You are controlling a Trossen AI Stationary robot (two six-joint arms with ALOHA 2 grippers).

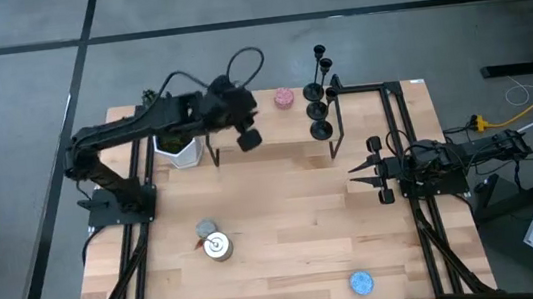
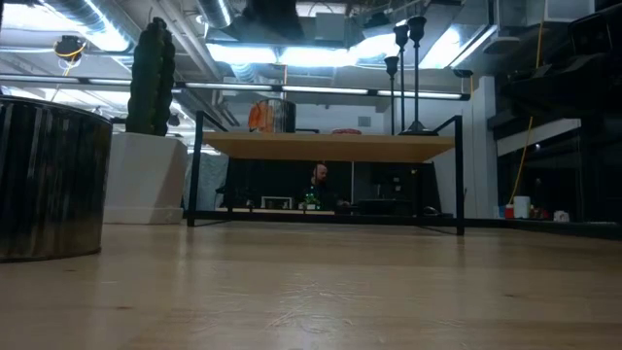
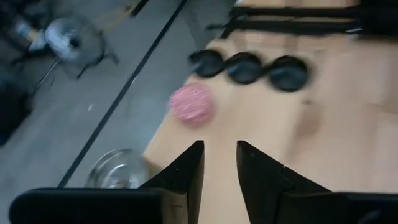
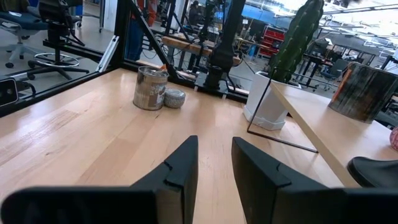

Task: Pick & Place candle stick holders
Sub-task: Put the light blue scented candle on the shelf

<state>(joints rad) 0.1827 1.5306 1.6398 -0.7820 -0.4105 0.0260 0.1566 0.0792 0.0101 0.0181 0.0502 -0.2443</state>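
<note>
The high view is evenly and softly lit, with faint shadows on the table (image 1: 284,218). The low view is dim below; ceiling lights (image 2: 292,49) glare at twelve o'clock, turning the cactus (image 2: 152,78) and holders (image 2: 408,68) into silhouettes. The left wrist view is motion-blurred throughout, smearing the pink disc (image 3: 191,104). The right wrist view is bright; its near fingers (image 4: 177,171) are soft.

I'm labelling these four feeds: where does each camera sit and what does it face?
High: overhead, straight down on both arms and the candle stick holders.
Low: table height, facing the raised shelf; no arm shows.
Left wrist: over the shelf, left end effector open, above holder bases.
Right wrist: right end effector facing across the table toward a tin.
Shared: high and left wrist both show the pink disc.
</note>
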